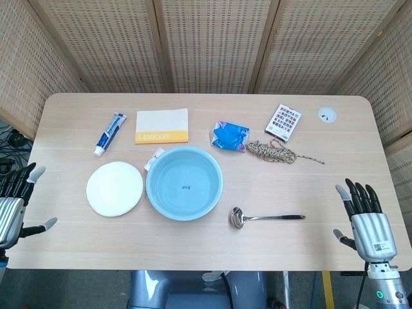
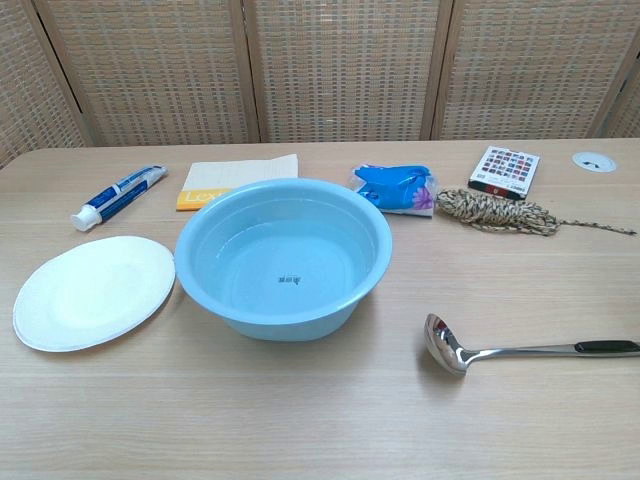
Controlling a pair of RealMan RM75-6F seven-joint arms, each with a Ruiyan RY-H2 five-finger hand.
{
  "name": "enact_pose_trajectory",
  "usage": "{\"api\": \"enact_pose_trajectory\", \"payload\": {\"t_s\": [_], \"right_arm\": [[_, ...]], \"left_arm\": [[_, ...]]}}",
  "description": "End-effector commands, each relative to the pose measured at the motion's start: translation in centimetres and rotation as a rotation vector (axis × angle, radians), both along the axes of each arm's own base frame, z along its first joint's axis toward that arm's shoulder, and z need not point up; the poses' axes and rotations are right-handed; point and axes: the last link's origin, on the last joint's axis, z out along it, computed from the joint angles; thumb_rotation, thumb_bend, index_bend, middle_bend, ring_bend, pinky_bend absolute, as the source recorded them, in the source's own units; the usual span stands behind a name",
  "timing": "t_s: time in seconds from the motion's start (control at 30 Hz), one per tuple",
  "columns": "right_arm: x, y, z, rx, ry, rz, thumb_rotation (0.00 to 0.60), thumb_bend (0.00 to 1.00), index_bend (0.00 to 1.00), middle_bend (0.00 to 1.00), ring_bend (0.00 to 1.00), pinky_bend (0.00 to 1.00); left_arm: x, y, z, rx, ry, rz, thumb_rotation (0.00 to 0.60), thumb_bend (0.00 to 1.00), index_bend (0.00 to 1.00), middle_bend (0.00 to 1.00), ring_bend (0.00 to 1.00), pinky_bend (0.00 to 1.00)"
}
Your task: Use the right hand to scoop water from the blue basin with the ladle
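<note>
A light blue basin [image 1: 184,183] [image 2: 284,256] holding clear water stands in the middle of the table. To its right lies a steel ladle [image 1: 265,218] [image 2: 520,351], bowl toward the basin and dark-tipped handle pointing right. My right hand [image 1: 363,215] hovers open at the table's right front edge, fingers spread, well to the right of the ladle handle. At the left front edge my left hand [image 1: 16,199] is open too, holding nothing. Neither hand shows in the chest view.
A white plate [image 1: 114,188] [image 2: 92,291] sits left of the basin. Behind it lie a toothpaste tube [image 1: 111,133], a white and orange booklet [image 1: 162,125], a blue packet [image 1: 230,136], a coil of twine [image 1: 275,152] and a card box [image 1: 283,120].
</note>
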Motion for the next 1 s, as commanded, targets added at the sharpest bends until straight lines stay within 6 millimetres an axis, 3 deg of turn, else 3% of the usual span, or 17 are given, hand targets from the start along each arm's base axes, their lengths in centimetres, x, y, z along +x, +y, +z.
{"api": "enact_pose_trajectory", "payload": {"t_s": [0.03,0.23,0.27,0.33,0.4,0.43,0.47,0.5,0.6,0.67,0.83,1.0], "right_arm": [[0.0,0.0,-0.1,0.003,0.001,-0.001,0.600,0.00,0.00,0.00,0.00,0.00],[-0.1,-0.1,-0.3,0.020,-0.003,-0.006,0.600,0.00,0.00,0.00,0.00,0.00],[-0.2,-0.1,-0.5,0.030,-0.009,-0.013,0.600,0.00,0.00,0.03,0.01,0.00],[-0.5,-0.2,-0.7,0.044,-0.014,-0.027,0.600,0.00,0.00,0.19,0.16,0.00],[-0.6,-0.8,-1.0,0.049,-0.016,-0.027,0.600,0.00,0.00,0.45,0.46,0.13],[-0.4,-1.4,-1.3,0.055,-0.018,-0.020,0.600,0.00,0.00,0.52,0.53,0.21],[-0.3,-1.8,-1.5,0.057,-0.017,-0.018,0.600,0.00,0.00,0.61,0.63,0.36],[-0.2,-2.3,-1.8,0.066,-0.008,-0.014,0.600,0.00,0.00,0.67,0.70,0.52],[0.4,-4.4,-3.0,0.140,0.033,-0.019,0.600,0.00,0.00,0.80,0.85,0.84],[0.9,-5.7,-3.9,0.191,0.082,-0.030,0.600,0.00,0.00,0.86,0.93,0.95],[2.1,-7.9,-6.7,0.346,0.093,-0.111,0.600,0.00,0.02,0.98,1.00,1.00],[2.5,-8.8,-9.2,0.435,0.075,-0.192,0.600,0.00,0.18,1.00,1.00,1.00]], "left_arm": [[0.0,0.0,0.0,0.001,0.000,0.001,0.600,0.00,0.00,0.00,0.00,0.00],[0.0,0.1,0.1,0.004,-0.002,0.002,0.600,0.00,0.00,0.00,0.00,0.00],[0.0,0.1,0.1,0.004,-0.002,0.001,0.600,0.00,0.00,0.00,0.00,0.00],[0.0,0.1,0.0,0.004,-0.002,-0.002,0.600,0.00,0.00,0.00,0.00,0.00],[0.0,0.1,0.0,0.003,-0.002,-0.001,0.600,0.00,0.00,0.00,0.00,0.00],[-0.1,0.2,0.0,0.004,-0.001,0.003,0.600,0.00,0.00,0.00,0.00,0.00],[-0.1,0.3,0.0,0.004,0.000,0.006,0.600,0.00,0.00,0.00,0.00,0.00],[-0.2,0.3,0.0,0.003,0.000,0.010,0.600,0.00,0.00,0.00,0.00,0.00],[-0.3,0.6,-0.2,-0.005,0.004,0.017,0.600,0.00,0.00,0.00,0.00,0.00],[-0.3,0.8,-0.3,-0.007,0.005,0.021,0.600,0.00,0.00,0.00,0.00,0.00],[-0.4,1.2,-0.4,-0.006,0.011,0.035,0.600,0.00,0.00,0.00,0.00,0.00],[-0.5,1.4,-0.5,-0.006,0.017,0.044,0.600,0.00,0.00,0.00,0.00,0.00]]}}
